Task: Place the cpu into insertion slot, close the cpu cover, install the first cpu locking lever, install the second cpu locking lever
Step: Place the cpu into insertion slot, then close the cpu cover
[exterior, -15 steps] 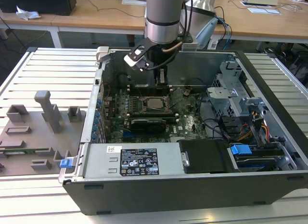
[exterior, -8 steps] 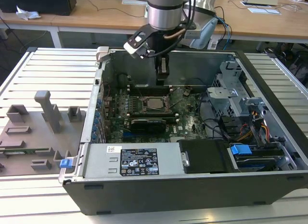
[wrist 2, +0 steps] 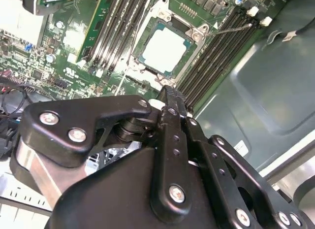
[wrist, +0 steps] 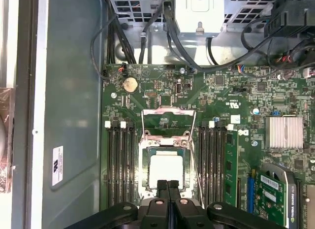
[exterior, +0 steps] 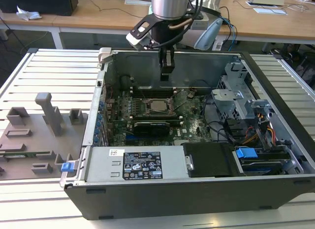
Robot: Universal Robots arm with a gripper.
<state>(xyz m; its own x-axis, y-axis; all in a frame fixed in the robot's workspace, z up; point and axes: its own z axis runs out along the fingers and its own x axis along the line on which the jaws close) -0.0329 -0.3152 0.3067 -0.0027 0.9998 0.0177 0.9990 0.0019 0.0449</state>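
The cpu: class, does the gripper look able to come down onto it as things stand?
Probably yes. The gripper, fingers shut, hangs above one edge of the cpu; the cpu cover looks swung back off it, and no cable crosses between.

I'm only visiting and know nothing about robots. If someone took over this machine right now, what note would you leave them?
Gripper: the black two-fingered gripper is shut, holds nothing and hangs above the socket.
Chip: the small pale silver-grey square chip lies in the square silvery-rimmed insertion slot on the green motherboard.
Done: chip placed.
Cover: the thin silvery metal cover frame looks swung open, with the board showing through its window.
Left: closing the cover and both locking-lever steps.
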